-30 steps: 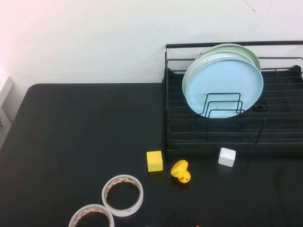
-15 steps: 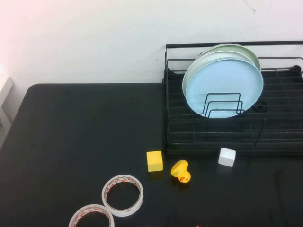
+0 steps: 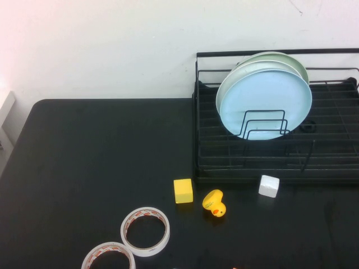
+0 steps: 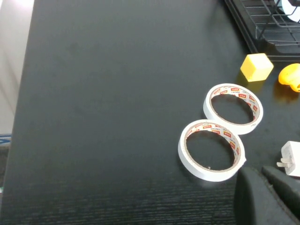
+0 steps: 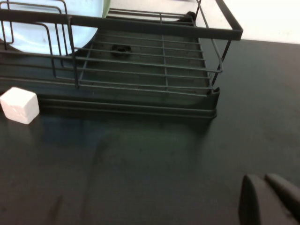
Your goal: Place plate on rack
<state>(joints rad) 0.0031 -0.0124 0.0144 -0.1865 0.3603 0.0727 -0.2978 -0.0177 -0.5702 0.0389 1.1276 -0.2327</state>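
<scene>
The light sky-blue plate (image 3: 265, 104) stands upright in the black wire rack (image 3: 336, 148) at the back right, held by the loop dividers, with a pale green plate (image 3: 296, 61) behind it. A part of the plate also shows in the right wrist view (image 5: 33, 35). Neither arm shows in the high view. My left gripper (image 4: 262, 187) is shut and empty, high over the table's near edge beside two tape rolls. My right gripper (image 5: 265, 190) is shut and empty over the bare table in front of the rack's right end (image 5: 213, 101).
Two white tape rolls (image 3: 145, 231) (image 3: 108, 256) lie at the table's front. A yellow cube (image 3: 183, 190), a yellow rubber duck (image 3: 214, 203) and a white cube (image 3: 268, 186) sit in front of the rack. A white charger plug (image 4: 290, 159) lies beside my left gripper.
</scene>
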